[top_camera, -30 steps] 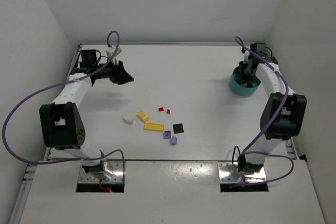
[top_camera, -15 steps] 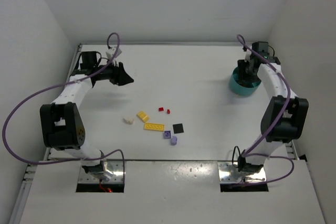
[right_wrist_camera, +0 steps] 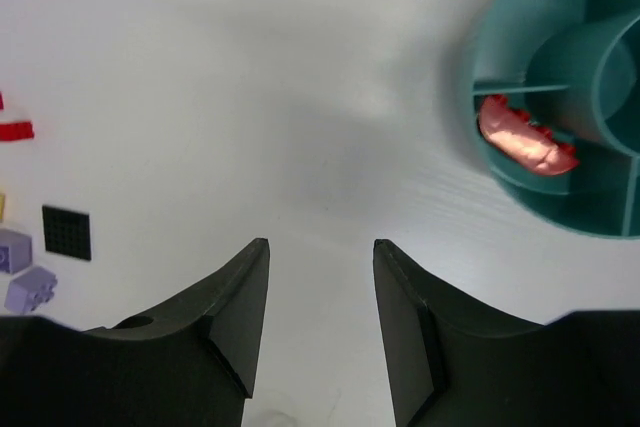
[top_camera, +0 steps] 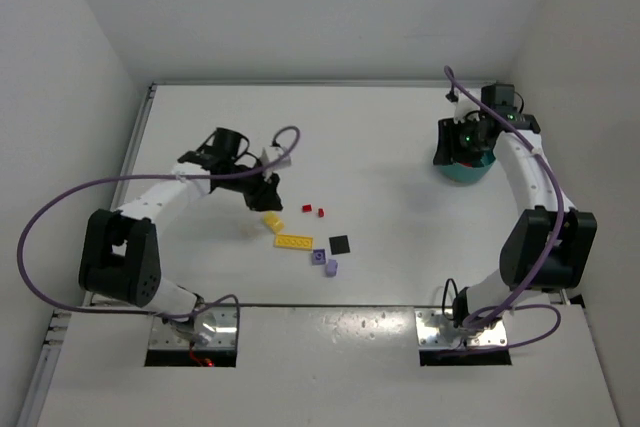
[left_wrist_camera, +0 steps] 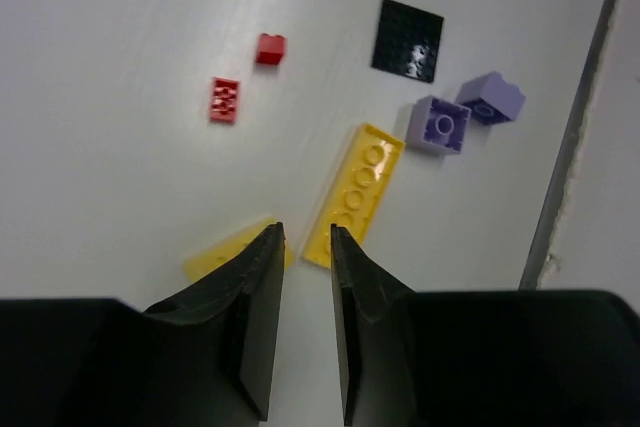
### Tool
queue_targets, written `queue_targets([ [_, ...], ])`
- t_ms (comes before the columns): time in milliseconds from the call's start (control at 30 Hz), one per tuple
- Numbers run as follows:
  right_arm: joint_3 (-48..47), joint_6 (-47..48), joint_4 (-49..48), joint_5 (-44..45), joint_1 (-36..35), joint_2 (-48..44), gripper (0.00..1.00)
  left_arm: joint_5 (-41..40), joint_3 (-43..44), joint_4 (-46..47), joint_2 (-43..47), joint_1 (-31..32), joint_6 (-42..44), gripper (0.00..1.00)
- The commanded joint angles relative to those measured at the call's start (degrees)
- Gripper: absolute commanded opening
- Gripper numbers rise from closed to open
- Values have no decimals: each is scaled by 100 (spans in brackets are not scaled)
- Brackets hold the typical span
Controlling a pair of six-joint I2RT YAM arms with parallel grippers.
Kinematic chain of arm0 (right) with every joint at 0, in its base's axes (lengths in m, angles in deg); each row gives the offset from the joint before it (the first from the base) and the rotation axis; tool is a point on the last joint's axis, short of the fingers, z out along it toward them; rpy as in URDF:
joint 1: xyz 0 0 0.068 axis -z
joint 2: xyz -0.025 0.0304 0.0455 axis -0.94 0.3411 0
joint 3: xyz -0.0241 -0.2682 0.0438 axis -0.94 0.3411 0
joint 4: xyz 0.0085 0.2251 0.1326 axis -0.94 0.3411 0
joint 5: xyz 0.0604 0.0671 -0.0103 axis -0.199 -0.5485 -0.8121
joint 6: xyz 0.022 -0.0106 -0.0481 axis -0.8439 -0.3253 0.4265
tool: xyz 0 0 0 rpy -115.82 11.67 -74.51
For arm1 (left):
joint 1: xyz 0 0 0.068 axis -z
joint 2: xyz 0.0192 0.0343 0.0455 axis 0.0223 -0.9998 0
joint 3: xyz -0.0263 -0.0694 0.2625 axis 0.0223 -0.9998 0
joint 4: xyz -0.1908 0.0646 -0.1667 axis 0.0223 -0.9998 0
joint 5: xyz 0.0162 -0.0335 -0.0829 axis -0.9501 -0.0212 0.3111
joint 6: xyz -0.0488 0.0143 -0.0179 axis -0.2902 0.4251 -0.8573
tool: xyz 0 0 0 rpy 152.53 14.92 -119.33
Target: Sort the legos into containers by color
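Observation:
The legos lie mid-table: a yellow brick (top_camera: 272, 220), a yellow plate (top_camera: 293, 241), two red bits (top_camera: 307, 209), a black plate (top_camera: 340, 244) and two lavender bricks (top_camera: 318, 257). A cream brick shows faintly. My left gripper (top_camera: 268, 197) hovers just behind the yellow brick, jaws a narrow gap apart and empty. In the left wrist view its tips (left_wrist_camera: 307, 235) sit between the yellow brick (left_wrist_camera: 225, 252) and the yellow plate (left_wrist_camera: 357, 190). My right gripper (top_camera: 447, 142) is open and empty, just left of the teal bowl (top_camera: 462, 171). A red piece (right_wrist_camera: 525, 142) lies in one compartment of the bowl (right_wrist_camera: 500, 27).
White walls enclose the table on three sides. The table's near edge (left_wrist_camera: 570, 147) runs just past the lavender bricks (left_wrist_camera: 439, 124). The black plate (left_wrist_camera: 408, 39) and red bits (left_wrist_camera: 224, 99) lie beyond the left jaws. Purple cables loop off both arms.
My left arm has swung from the back left to the middle, over the yellow legos. My right gripper has shifted left off the bowl. The cream brick is now only faintly seen.

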Motion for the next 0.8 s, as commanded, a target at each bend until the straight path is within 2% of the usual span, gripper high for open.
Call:
queue_targets([
  [0, 179, 124, 22, -427, -59, -112, 47, -748, -196, 57, -40, 810, 461, 31],
  [100, 179, 124, 22, -428, -59, -112, 47, -1188, -346, 619, -216, 1207, 461, 29],
  [200, 179, 124, 22, -261, -112, -112, 47, -1067, -346, 875, -445, 1262, 714, 29],
  [300, 179, 124, 74, -261, -112, -112, 46, -1004, -346, 1094, -788, 1384, 909, 34],
  [400, 126, 124, 127, -261, -112, -59, 46, -1267, -285, 1393, -1103, 1525, 909, 38],
  [767, -41, 124, 233, -366, -112, 177, 46, -1909, 22, 1719, -1632, 1894, 663, 41],
])
